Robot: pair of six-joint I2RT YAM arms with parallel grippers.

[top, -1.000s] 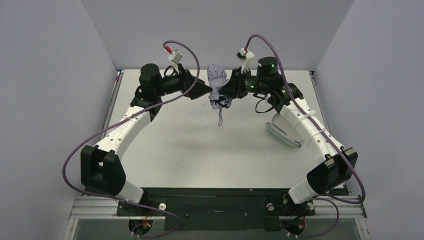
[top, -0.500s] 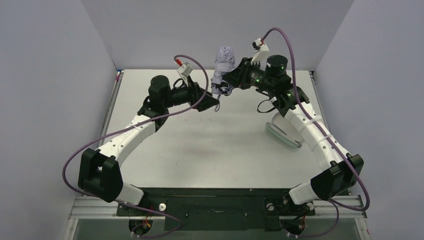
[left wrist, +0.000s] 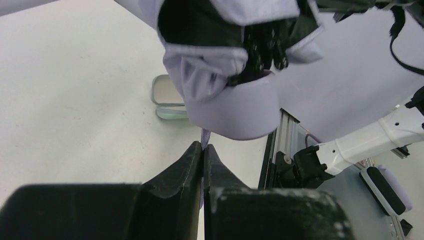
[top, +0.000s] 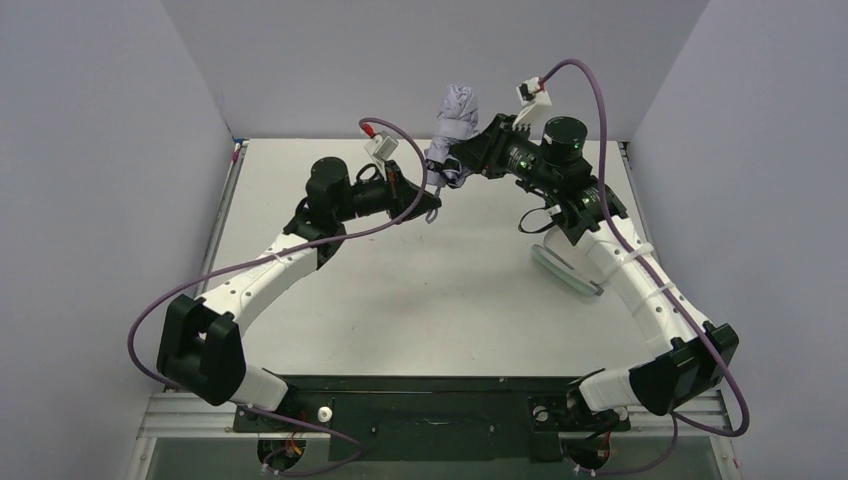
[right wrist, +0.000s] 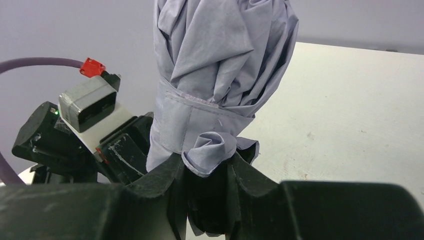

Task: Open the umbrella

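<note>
One folded umbrella (right wrist: 220, 75) hung above the table's (top: 400, 290) far half, its lower end clamped in my right gripper (right wrist: 205, 165). My left gripper (left wrist: 204, 150) was pinched shut on its one hanging strap (left wrist: 204, 137). One green case (top: 565, 268) lay on the table, well apart.

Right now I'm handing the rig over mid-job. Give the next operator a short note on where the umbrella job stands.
Right pincer: shut on the umbrella, held up over the far side of the table.
Left pincer: shut on the thin strap hanging under it.
Done: umbrella lifted, both pincers gripping.
Left: canopy folded, band wrapped round it; not yet opened.
Also: the case lies on the table by the right arm.
</note>
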